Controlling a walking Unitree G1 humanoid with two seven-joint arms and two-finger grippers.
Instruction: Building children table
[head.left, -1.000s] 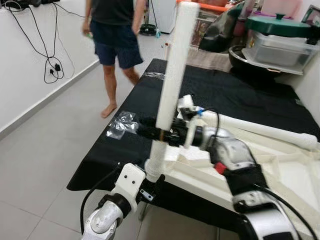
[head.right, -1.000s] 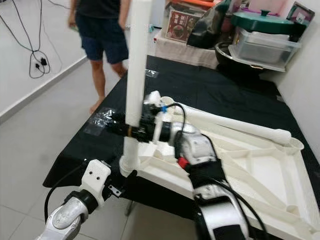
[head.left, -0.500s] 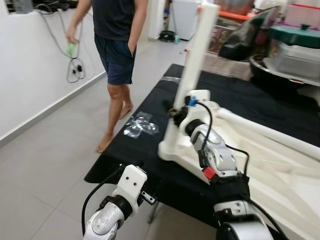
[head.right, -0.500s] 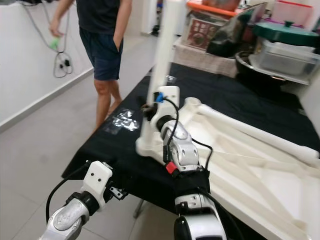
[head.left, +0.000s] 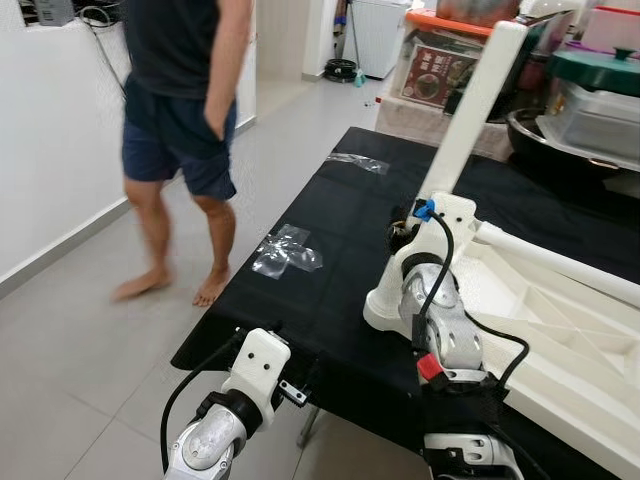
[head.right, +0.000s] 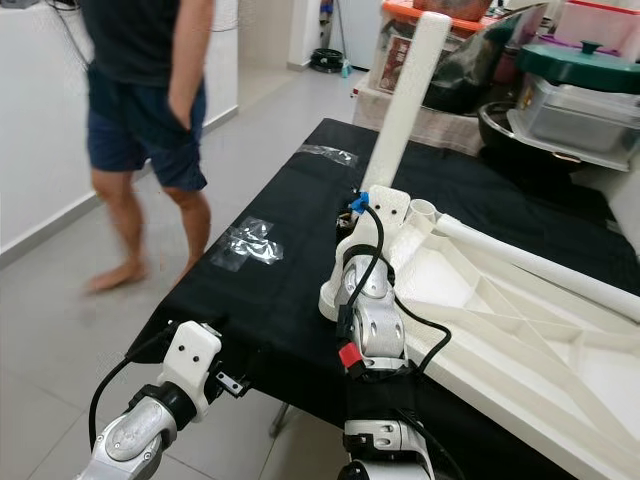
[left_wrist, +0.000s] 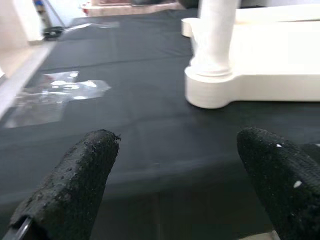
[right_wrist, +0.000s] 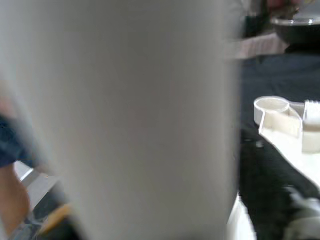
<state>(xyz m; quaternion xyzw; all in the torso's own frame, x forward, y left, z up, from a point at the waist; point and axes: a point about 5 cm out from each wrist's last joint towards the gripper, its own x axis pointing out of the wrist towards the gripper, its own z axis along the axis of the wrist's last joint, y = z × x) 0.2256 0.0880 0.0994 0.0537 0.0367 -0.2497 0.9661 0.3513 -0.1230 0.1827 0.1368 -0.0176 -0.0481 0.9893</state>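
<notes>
White plastic table leg (head.right: 405, 105) stands tilted in the corner socket of the upturned tabletop (head.right: 520, 320) on the black-clothed worktop (head.right: 280, 250). The right hand (head.right: 352, 232) grips it low; straightening it before pressing down should seat it. The left hand (left_wrist: 175, 185) hangs open at the worktop's edge. A person (head.left: 175, 110) walks on the tiled floor (head.left: 70, 330), beside the white wall.

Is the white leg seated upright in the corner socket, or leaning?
Leaning. The leg sits in the tabletop's corner socket but tilts away from vertical in both eye views, with the right gripper at it.
</notes>
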